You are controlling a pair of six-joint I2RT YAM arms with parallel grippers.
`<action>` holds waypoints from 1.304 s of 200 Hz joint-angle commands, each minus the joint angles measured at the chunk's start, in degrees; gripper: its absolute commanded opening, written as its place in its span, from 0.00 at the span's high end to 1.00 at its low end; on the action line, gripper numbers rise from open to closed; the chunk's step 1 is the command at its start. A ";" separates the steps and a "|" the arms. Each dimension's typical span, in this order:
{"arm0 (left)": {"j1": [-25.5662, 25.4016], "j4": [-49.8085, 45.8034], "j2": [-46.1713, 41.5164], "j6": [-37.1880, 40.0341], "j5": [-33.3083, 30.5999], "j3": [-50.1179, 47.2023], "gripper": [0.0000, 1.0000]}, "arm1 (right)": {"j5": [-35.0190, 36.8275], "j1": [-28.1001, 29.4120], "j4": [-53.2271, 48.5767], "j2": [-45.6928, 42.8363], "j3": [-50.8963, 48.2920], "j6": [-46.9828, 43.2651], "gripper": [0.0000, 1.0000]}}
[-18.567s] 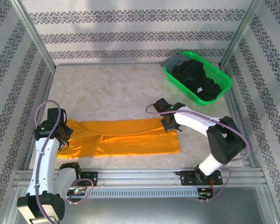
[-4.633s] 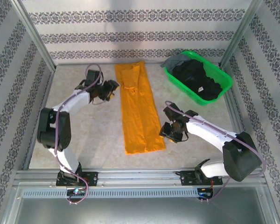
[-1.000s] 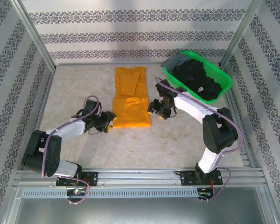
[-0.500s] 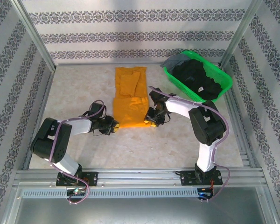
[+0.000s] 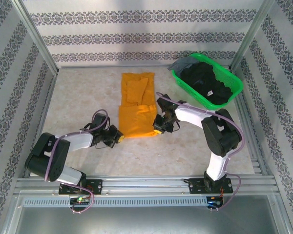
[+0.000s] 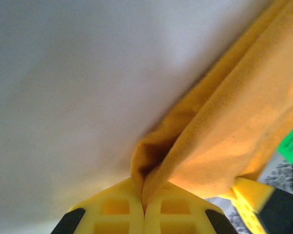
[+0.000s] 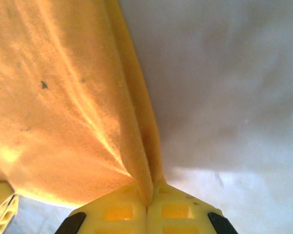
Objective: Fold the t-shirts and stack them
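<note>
**At the shirt's near corners: two thin pinches, and how they could fail**

At the left corner, the left gripper (image 6: 144, 195) has its yellow jaws pressed flat together on a bunched tuck of the orange-yellow t-shirt (image 5: 136, 114). The cloth comes out of the seam between them. The right gripper (image 7: 147, 195) is closed the same way on a narrow ridge of the opposite edge. Each bite looks shallow, so either corner could slip out under a quick pull.

How many layers each pinch has caught cannot be told. If only the top layer is held, lifting would probably peel the fold open instead of carrying it over.

Seen from above, both grippers sit low at the near end of the shirt. It lies lengthwise at the middle of the table (image 5: 83, 92), with its near part doubled and its far part reaching toward the back wall. If the arms rise or travel unevenly, the fold line would likely skew. The trailing cloth could also drag on the tabletop and wrinkle.

Farther out, the green basket (image 5: 185, 89) of dark t-shirts (image 5: 207, 83) stands at the far right, apart from the orange one. A wide swing of the right arm might brush it.
</note>
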 commanded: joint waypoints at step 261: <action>8.69 -0.19 28.16 12.59 1.20 52.95 0.96 | -0.51 -14.14 -11.25 18.22 45.42 14.79 1.00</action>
